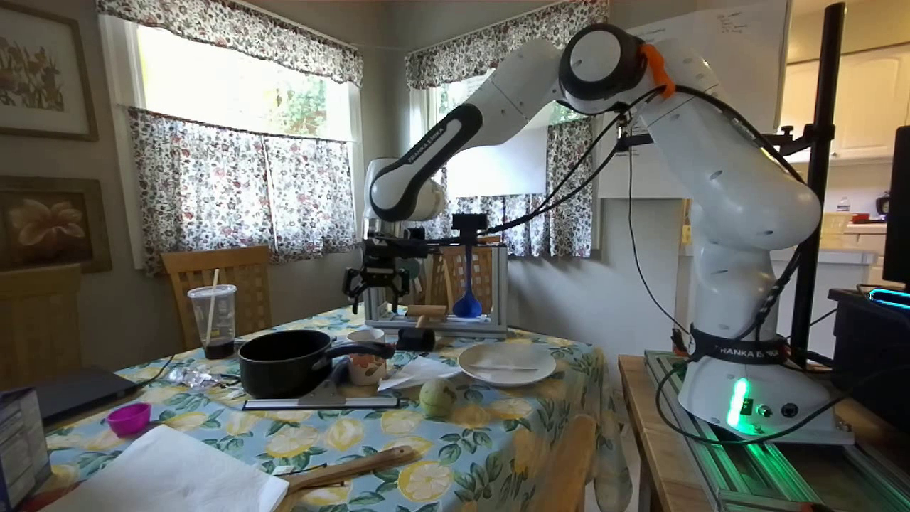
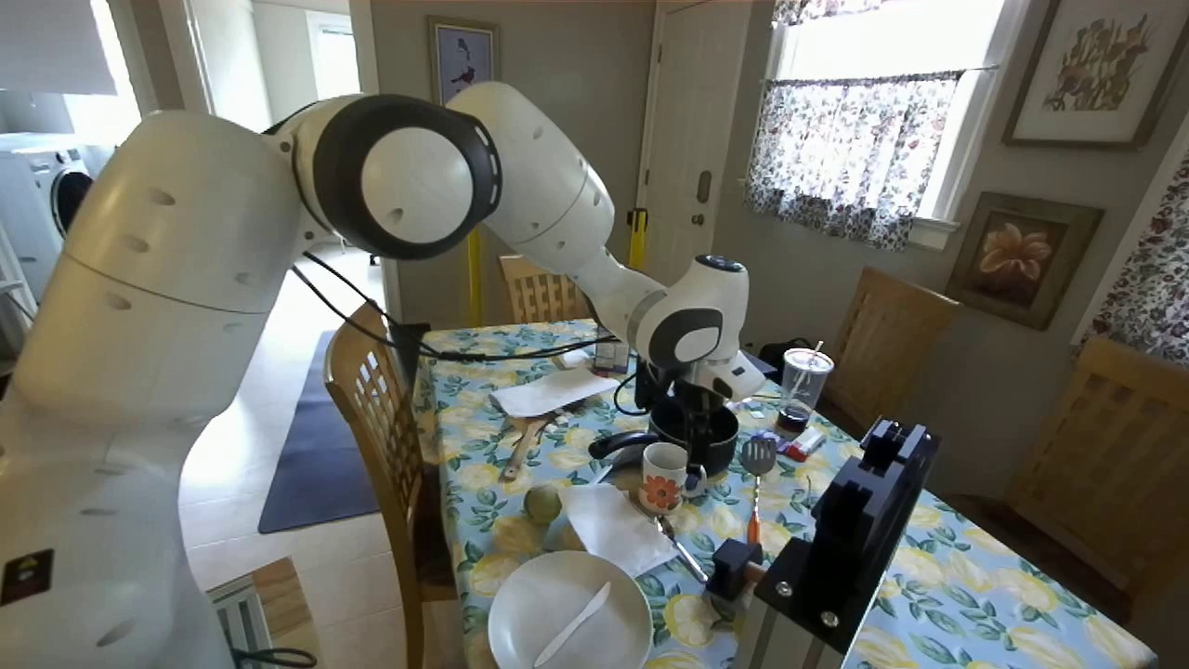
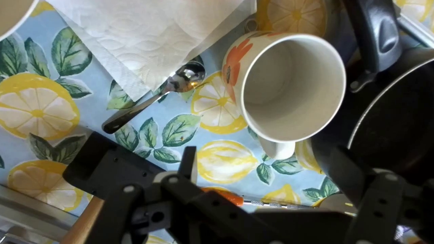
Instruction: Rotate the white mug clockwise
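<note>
The white mug, with an orange flower on its side, stands upright in both exterior views (image 1: 367, 366) (image 2: 660, 478). In the wrist view the mug (image 3: 291, 91) shows its empty inside, and its handle (image 3: 278, 149) points down the picture toward my gripper. My gripper (image 3: 266, 166) is open, with nothing between its fingers. The mug handle lies just beyond the gap between the fingertips. In an exterior view the gripper (image 1: 375, 304) hangs above the table, higher than the mug's rim and apart from it. The pan's handle hides part of the mug there.
The black pan (image 1: 277, 366) stands close beside the mug, its handle (image 1: 362, 349) reaching past it. Around them lie a paper towel (image 2: 618, 528), a spoon (image 3: 186, 78), a black-headed mallet (image 2: 734, 565), an orange-handled spatula (image 2: 755, 492), a plate (image 2: 520, 609), a green ball (image 2: 542, 504) and a tumbler (image 2: 803, 381).
</note>
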You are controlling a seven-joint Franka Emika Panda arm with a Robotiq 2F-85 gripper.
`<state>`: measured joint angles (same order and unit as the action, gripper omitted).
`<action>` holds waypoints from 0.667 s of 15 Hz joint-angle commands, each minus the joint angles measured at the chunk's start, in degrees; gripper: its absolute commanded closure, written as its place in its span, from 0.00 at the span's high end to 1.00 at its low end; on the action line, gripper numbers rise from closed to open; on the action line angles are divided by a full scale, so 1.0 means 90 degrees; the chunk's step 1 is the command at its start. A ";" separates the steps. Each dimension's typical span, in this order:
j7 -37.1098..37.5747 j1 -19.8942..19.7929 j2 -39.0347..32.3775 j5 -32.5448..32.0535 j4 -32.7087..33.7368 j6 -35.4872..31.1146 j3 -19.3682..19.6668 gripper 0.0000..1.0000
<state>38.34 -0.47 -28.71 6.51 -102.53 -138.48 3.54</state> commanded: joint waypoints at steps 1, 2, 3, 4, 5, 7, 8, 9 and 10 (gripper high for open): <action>-0.0053 0.0098 -0.0007 0.0078 0.0010 0.0018 0.0115 1.00; -0.0053 0.0098 -0.0006 0.0077 0.0010 0.0018 0.0121 1.00; -0.0053 0.0098 -0.0006 0.0076 0.0010 0.0018 0.0125 1.00; -0.0082 0.0062 -0.0040 0.0125 0.0073 0.0242 0.0101 1.00; -0.0116 0.0066 -0.0126 0.0101 0.0114 0.0099 0.0104 1.00; -0.0168 0.0053 -0.0263 0.0120 0.0233 0.0016 0.0095 1.00; -0.0165 0.0065 -0.0319 0.0090 0.0281 0.0001 0.0113 1.00; -0.0181 0.0064 -0.0378 0.0075 0.0324 -0.0064 0.0125 1.00; -0.0225 0.0033 -0.0428 0.0135 0.0373 -0.0084 0.0096 1.00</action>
<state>37.79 -0.45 -29.87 6.51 -102.24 -138.48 3.87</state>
